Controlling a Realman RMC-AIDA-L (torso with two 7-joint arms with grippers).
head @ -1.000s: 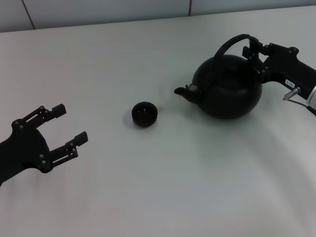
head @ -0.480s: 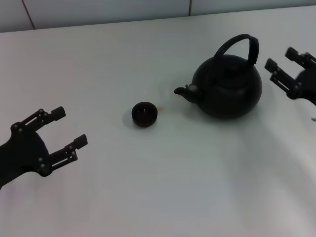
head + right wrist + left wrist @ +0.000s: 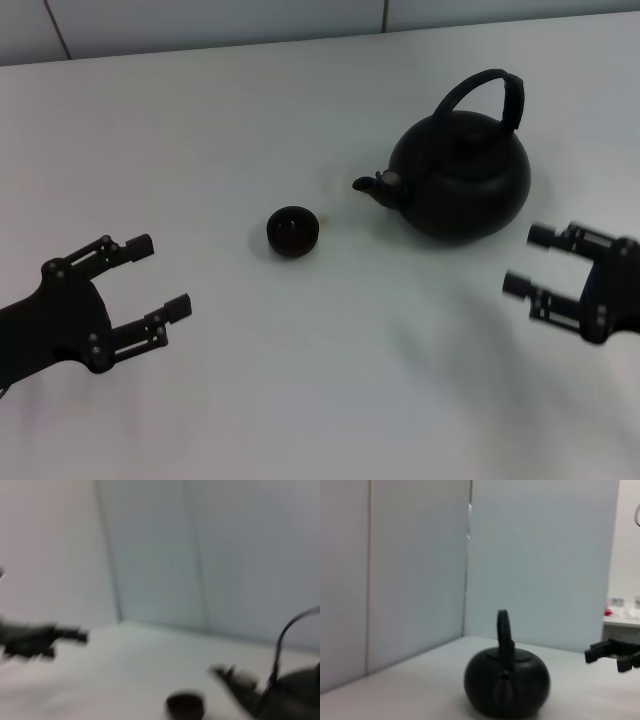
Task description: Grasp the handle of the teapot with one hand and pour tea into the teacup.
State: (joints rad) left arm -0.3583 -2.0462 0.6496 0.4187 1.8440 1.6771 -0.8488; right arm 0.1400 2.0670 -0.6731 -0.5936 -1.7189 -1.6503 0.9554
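The round black teapot (image 3: 462,178) stands upright on the white table, its stubby spout (image 3: 372,185) pointing toward the teacup (image 3: 293,231). Its arched handle (image 3: 490,90) loops over the top, free of any gripper. My right gripper (image 3: 527,262) is open and empty, below and to the right of the pot, apart from it. My left gripper (image 3: 160,275) is open and empty at the lower left, away from the cup. The pot also shows in the left wrist view (image 3: 507,682) and the right wrist view (image 3: 295,695); the cup shows in the right wrist view (image 3: 185,705).
The white table (image 3: 300,380) spreads around pot and cup. Pale wall panels (image 3: 200,20) run along its far edge. In the left wrist view the right gripper (image 3: 615,655) shows far off; in the right wrist view the left gripper (image 3: 40,637) shows far off.
My right gripper let go of the teapot's handle, opened, and moved away toward the front right. The teapot stayed put. My left gripper shifted slightly right and down.
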